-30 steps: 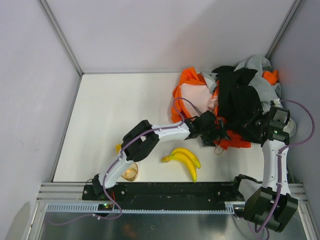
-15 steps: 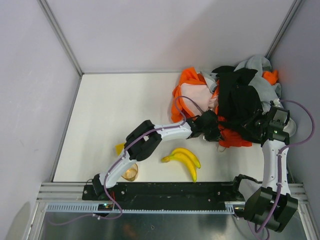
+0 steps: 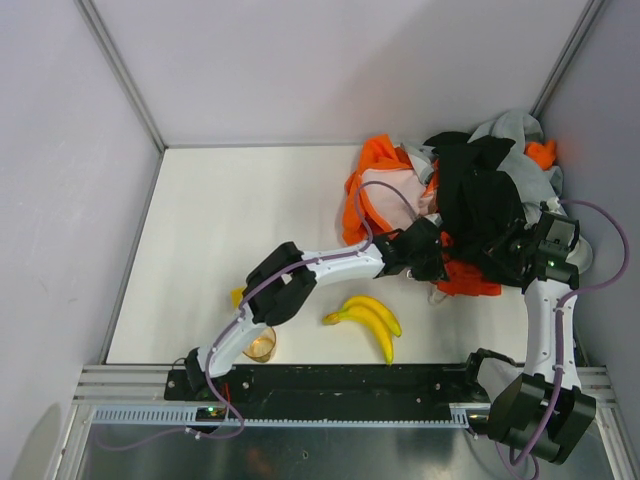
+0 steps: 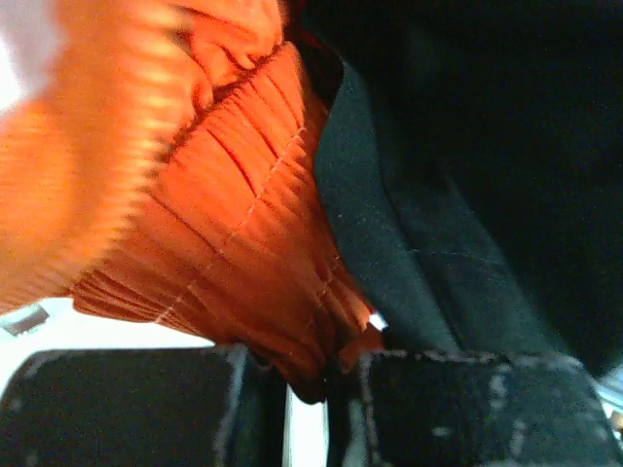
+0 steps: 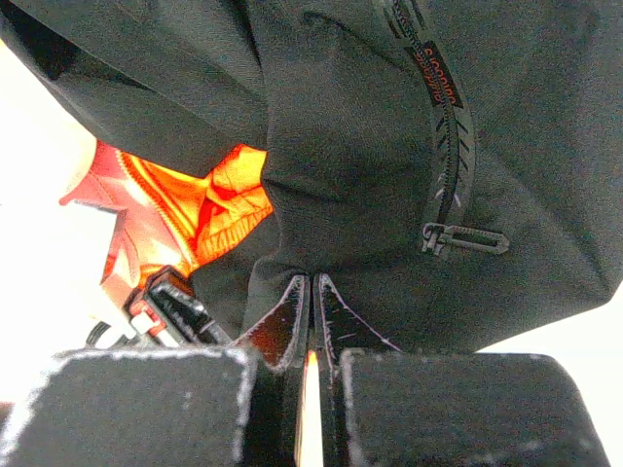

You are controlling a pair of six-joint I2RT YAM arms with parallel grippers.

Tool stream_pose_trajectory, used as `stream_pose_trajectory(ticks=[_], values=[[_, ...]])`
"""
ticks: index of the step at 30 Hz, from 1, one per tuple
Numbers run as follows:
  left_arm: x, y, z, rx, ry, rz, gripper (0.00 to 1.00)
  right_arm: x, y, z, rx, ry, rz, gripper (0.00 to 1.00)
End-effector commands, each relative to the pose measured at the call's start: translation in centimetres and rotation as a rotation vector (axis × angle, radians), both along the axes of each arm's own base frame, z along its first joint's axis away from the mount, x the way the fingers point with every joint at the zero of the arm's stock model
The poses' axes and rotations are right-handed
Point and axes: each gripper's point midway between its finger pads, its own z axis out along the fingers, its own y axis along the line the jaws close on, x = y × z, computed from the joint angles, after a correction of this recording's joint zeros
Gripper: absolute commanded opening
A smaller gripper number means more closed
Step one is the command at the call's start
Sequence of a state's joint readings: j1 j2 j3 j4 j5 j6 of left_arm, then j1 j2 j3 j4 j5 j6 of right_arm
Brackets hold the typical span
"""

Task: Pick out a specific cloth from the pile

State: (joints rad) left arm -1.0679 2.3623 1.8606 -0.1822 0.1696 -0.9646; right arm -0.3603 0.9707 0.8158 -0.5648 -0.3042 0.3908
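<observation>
The pile (image 3: 490, 190) of black, grey and orange garments lies at the back right. An orange cloth (image 3: 472, 281) pokes out from under its near edge. My left gripper (image 3: 436, 264) is at that edge and shut on gathered orange fabric (image 4: 253, 253), which is pinched between the jaws of the left gripper (image 4: 310, 379). A black garment (image 4: 467, 175) lies against the fabric on the right. My right gripper (image 3: 508, 258) is on the pile's right side. In the right wrist view the right gripper (image 5: 311, 284) is shut, its tips pinching a fold of the black zippered garment (image 5: 389, 146).
A bunch of bananas (image 3: 368, 318) lies near the front edge, in front of the pile's left part. A glass cup (image 3: 260, 345) and a small yellow item (image 3: 238, 296) sit by the left arm. A larger orange garment with pale lining (image 3: 385, 195) spreads on the pile's left.
My left gripper was open a second ago and has shut on the orange fabric, shifting slightly toward the pile. The right arm has not moved.
</observation>
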Motion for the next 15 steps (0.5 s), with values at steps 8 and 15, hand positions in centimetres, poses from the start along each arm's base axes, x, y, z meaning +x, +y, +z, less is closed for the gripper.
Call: stream_pose_trajectory(ticks=[8, 15], values=[[-2.9, 0.5, 14.8, -0.071, -0.398, -0.179, 0.01, 0.2, -0.3, 0.5, -0.023, -0.023, -0.001, 0.0], [-2.8, 2.3, 20.1, -0.032, -0.555, -0.231, 0.01, 0.0, -0.3, 0.5, -0.025, -0.018, -0.003, 0.0]])
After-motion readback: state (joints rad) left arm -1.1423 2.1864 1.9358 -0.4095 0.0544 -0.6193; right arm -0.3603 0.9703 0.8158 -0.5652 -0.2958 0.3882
